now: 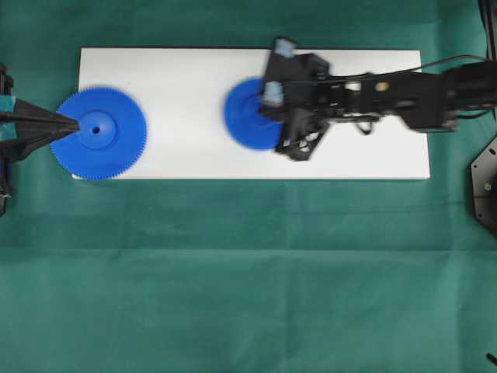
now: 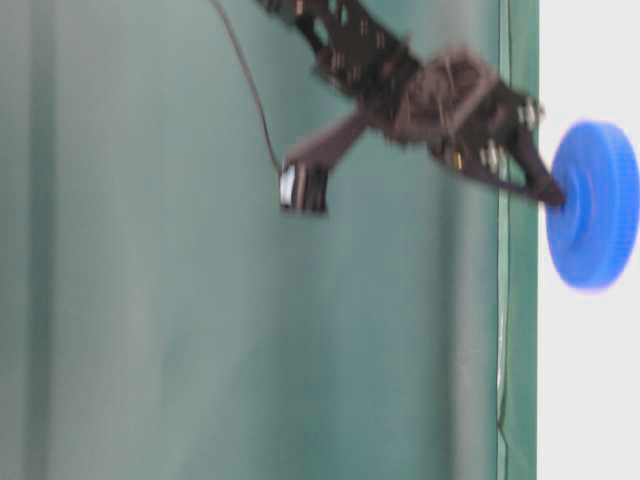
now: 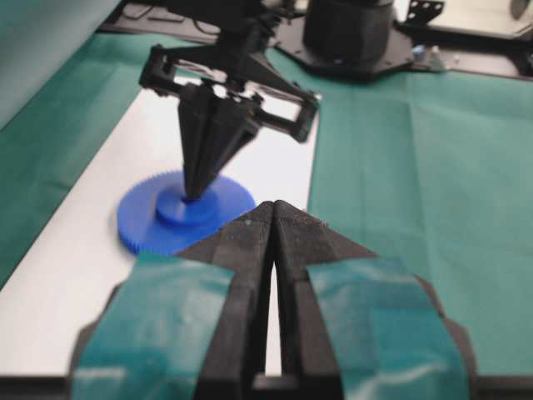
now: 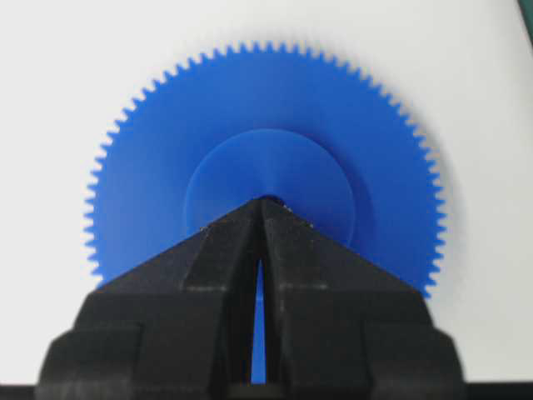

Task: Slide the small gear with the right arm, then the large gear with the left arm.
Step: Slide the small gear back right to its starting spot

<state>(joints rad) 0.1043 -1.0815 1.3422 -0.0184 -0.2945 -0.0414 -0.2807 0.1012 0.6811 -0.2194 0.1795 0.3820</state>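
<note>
The right arm's end effector, tips together, presses into the hub hole of the small bright blue plastic gear; sliding it seems under way. The left end effector, also closed, hovers above the large blue gear, which should be pushed next.

Small gear: bright blue plastic, matt-ish w/ faint sheen, smooth face & hub, fine moulded teeth on rim. Large gear: same blue plastic, same fine-toothed edge. Board under both: white, smooth, flat, low gloss. Table cover: green cloth, matt, w/ fold creases. Right gripper: black plastic, matt, slightly grainy, pale specks near tips. Left gripper: black matt plastic too, w/ teal tape patches, a bit wrinkled, dull finish.
</note>
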